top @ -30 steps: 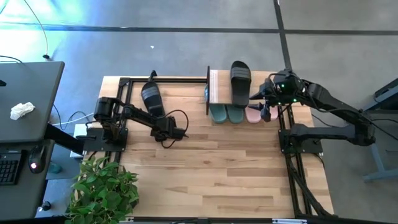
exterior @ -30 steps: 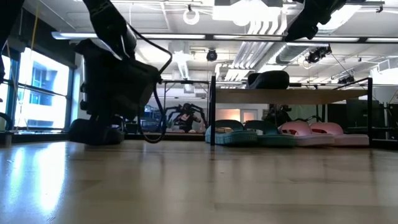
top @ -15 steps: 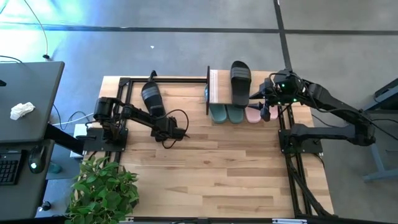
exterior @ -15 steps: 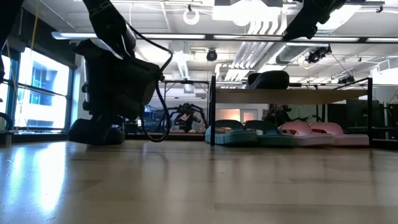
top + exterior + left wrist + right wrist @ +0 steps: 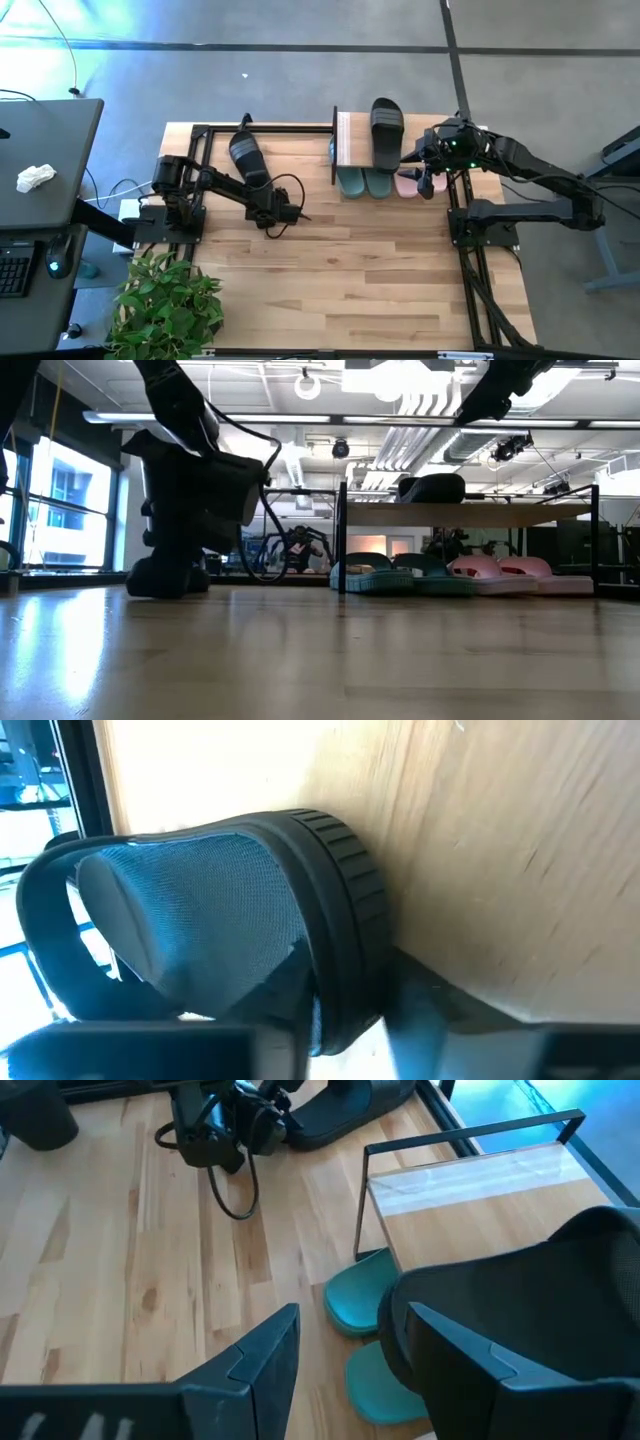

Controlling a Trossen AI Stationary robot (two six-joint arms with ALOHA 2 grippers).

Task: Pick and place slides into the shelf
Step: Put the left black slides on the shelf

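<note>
A black slide (image 5: 245,155) lies at the table's far left, with my left gripper (image 5: 345,1020) shut on its near end; the low view shows them as one dark mass (image 5: 168,575). The shelf (image 5: 345,140) stands at the far right. A second black slide (image 5: 387,130) rests sole-down on its plank top. Under the plank, a teal pair (image 5: 363,183) and pink slides (image 5: 408,183) lie on the table. My right gripper (image 5: 345,1355) hangs open above the shelf's right part, beside the black slide (image 5: 520,1300), with nothing between its fingers. My left gripper pinches the sole's rim (image 5: 345,970) at the black slide's near end between its two fingers. One finger (image 5: 285,1040) is on the footbed side and one (image 5: 430,1010) on the outer side. The fingers come from the table's near side. The slide's underside meets the table (image 5: 165,592).
A black metal frame (image 5: 200,135) runs along the table's far and left edges close to the held slide. A potted plant (image 5: 165,305) stands at the near left corner. Bare wooden tabletop (image 5: 350,270) stretches across the middle and near side.
In the low view my left gripper and the black slide have shifted together a little toward the shelf, with the slide still down on the table. My right arm has kept still.
</note>
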